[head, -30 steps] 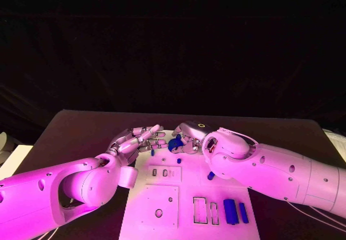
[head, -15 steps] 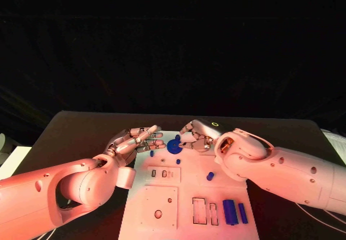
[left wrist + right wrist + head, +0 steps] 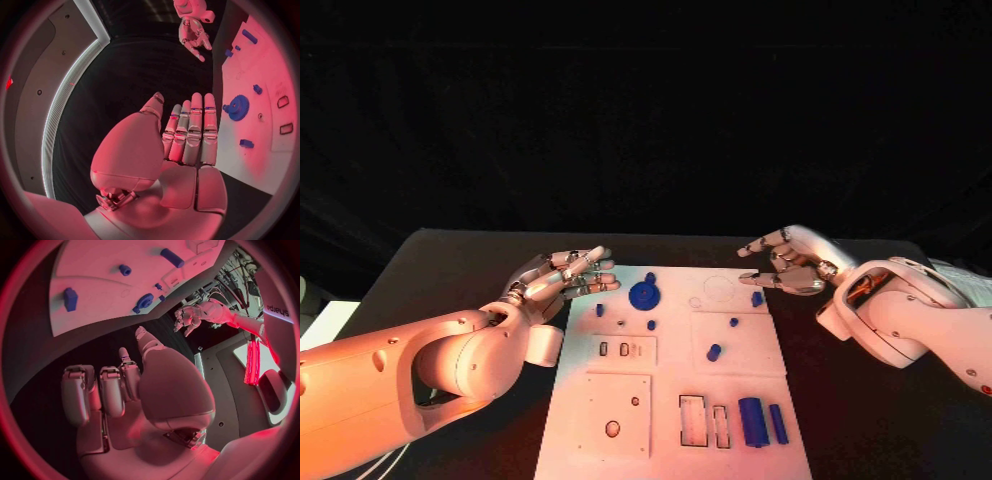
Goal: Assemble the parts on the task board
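White rectangular task board [image 3: 678, 380] lies mid-table; blue round gear part [image 3: 645, 295] sits on its far end, small blue pieces scattered nearer. Left hand [image 3: 557, 279] hovers at the board's left edge, fingers straight, apart, empty. Right hand [image 3: 788, 264] beyond the right edge, fingers loosely curled, empty.

one readable text: the word "sharpa" in dark letters, running sideways on a paler panel [image 3: 279, 310] at the rim of the right wrist view, beside the far white arm. no labels, numbers or signs legible on the task board [image 3: 733, 385], on its blue parts, on the desk or on either arm. a small red mark shows at the left wrist view's rim, too small to read.
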